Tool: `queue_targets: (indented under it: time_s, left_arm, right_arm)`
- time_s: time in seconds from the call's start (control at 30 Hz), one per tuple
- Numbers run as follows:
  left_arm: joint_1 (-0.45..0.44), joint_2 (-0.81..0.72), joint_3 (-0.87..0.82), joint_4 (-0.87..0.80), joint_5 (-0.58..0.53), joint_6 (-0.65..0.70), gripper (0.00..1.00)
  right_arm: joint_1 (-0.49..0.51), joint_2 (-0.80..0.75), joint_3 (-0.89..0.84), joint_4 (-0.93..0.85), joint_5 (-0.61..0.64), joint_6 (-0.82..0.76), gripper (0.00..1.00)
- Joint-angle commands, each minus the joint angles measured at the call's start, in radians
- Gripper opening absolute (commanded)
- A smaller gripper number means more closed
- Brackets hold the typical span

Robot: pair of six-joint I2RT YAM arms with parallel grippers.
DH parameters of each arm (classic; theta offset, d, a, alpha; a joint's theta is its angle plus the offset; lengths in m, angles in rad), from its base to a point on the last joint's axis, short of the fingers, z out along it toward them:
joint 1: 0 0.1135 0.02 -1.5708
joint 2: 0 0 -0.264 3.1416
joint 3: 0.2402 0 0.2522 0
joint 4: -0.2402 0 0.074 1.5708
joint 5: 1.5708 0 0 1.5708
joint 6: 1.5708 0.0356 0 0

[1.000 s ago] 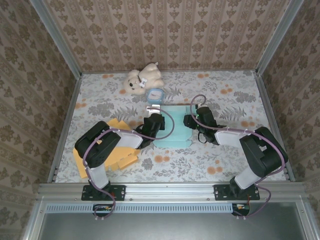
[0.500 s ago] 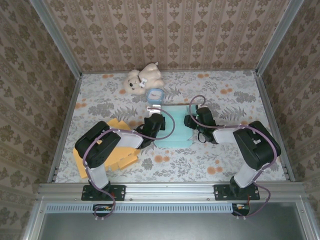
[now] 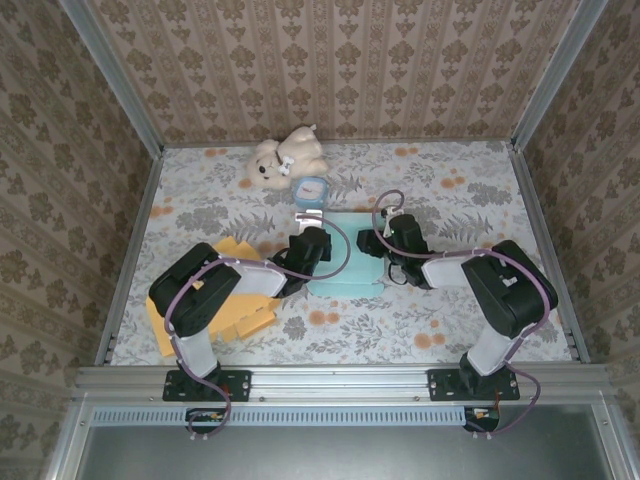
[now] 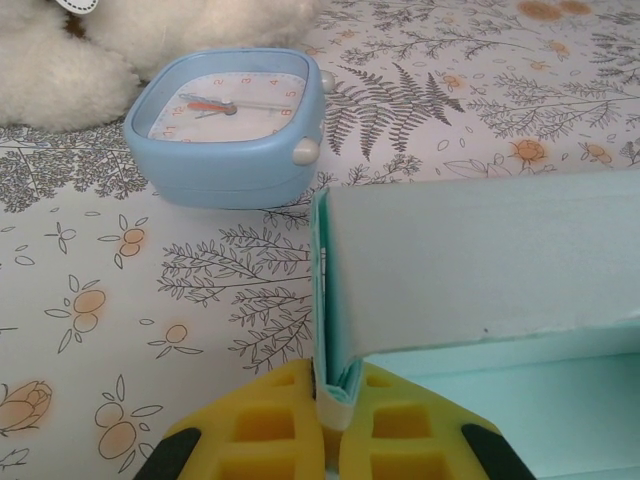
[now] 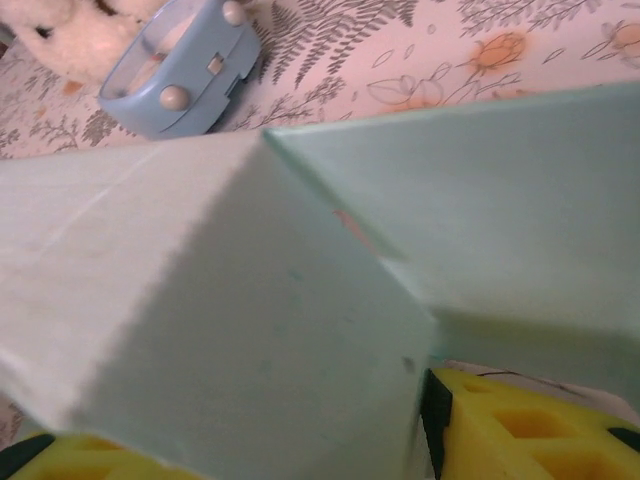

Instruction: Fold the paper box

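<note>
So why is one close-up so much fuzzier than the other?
Right wrist view: the teal box sits very near the lens, so its surface blurs and shades itself. Left wrist view: the blue clock and box edge are crisp. Top view: even light, faint shadows.

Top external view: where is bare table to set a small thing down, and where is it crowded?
Free: the far right corner of the table, between the right arm and the back wall; the far left, between the teddy bear and the left rail; the near strip before the paper box. Crowded: the middle, around box and blue clock.
</note>
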Motion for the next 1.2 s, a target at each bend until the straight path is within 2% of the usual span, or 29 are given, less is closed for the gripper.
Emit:
queue_targets:
  time_s: [0.0,0.27,0.4,0.57,0.93,1.17]
  left_arm:
    - [-0.009,-0.007,0.020,-0.031,0.015,-0.016,0.00]
    - [-0.010,0.000,0.023,-0.029,0.025,-0.031,0.00]
    - [-0.007,-0.001,0.024,-0.028,0.025,-0.032,0.00]
    - [-0.003,-0.002,0.020,-0.028,0.024,-0.028,0.00]
    - [0.010,-0.014,0.019,-0.025,0.018,-0.001,0.00]
    - [0.033,-0.036,0.006,-0.023,0.018,0.018,0.00]
  right_arm:
    - [0.022,0.034,0.017,0.038,-0.008,0.027,0.55]
    - [0.051,0.120,0.027,0.095,0.001,0.069,0.54]
    - [0.065,0.107,0.007,0.096,0.046,0.051,0.54]
    - [0.068,-0.011,-0.024,0.029,0.066,0.012,0.54]
    - [0.094,-0.258,-0.047,-0.290,0.174,-0.065,0.55]
    - [0.114,-0.396,-0.059,-0.404,0.171,-0.074,0.55]
